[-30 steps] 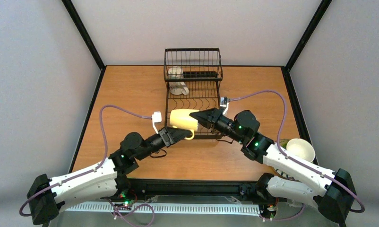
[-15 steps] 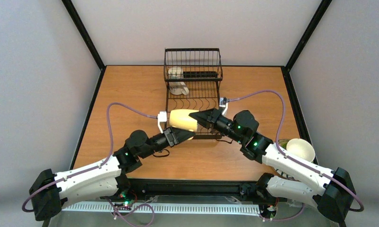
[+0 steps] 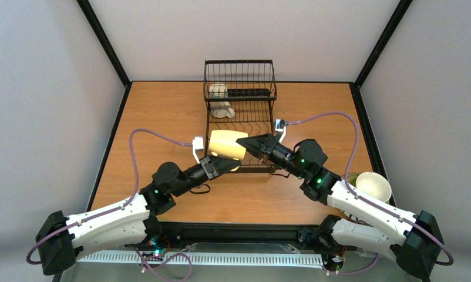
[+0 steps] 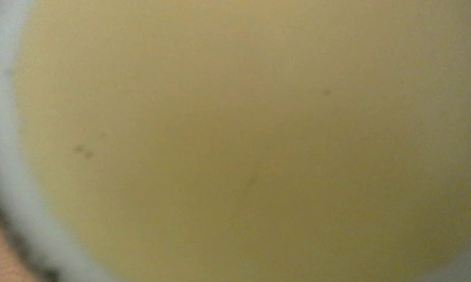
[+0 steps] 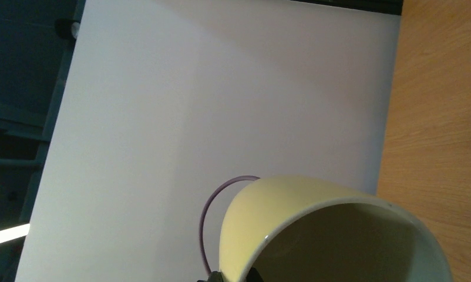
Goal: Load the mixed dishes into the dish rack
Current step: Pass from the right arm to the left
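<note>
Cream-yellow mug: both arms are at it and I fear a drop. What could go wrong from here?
1. The right gripper seems to pinch only the rim of the cream-yellow mug. If it releases before the left gripper holds firmly, the mug may fall on the dish rack.
2. The mug fills the left wrist view, so that grip cannot be checked.

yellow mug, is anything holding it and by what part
The right gripper pinches the cream-yellow mug by its rim. The left gripper is against the mug's near side, but whether it grips cannot be told.
</note>
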Robot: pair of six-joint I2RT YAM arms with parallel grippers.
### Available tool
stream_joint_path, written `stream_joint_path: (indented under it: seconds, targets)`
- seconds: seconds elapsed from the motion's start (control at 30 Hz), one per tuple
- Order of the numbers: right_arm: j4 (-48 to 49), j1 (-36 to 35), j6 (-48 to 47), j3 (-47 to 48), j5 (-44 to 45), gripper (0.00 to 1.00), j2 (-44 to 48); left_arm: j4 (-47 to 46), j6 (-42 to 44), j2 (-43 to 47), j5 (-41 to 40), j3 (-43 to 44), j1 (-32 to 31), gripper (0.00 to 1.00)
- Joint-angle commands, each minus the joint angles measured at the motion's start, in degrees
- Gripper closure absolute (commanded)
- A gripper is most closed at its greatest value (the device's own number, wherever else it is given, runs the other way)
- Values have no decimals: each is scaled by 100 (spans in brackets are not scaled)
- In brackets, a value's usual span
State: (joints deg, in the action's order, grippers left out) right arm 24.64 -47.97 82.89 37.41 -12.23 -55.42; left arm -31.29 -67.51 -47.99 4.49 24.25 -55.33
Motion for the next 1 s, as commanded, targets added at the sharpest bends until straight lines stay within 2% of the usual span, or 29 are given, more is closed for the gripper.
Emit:
stream_joint_path:
  seconds: [0.0,0.07,0.4,0.43,0.6,0.7,0.8,0.97]
  targets:
    - [-449,-54,141,-131,-166,98,-22,-203,697,-36,-105,351,-48,97]
    - [-464,-55,137,-131,-166,98,-21,-160,701,-35,-108,365,-48,100]
    - [-844,-56,-146,38,-65,96,-16,46,788,30,-175,446,-48,100]
    - [-962,-55,-221,97,-21,91,-2,146,815,34,-226,475,-48,100]
    - [-1508,-55,-608,328,241,54,90,500,871,135,-599,485,-48,100]
    - [-1594,-55,-674,346,294,40,134,641,879,202,-797,469,-46,100]
    - [-1679,-55,-722,335,355,33,168,755,907,233,-914,479,-47,100]
    - [-1980,-55,-856,349,671,30,341,1027,1019,204,-1117,572,-48,100]
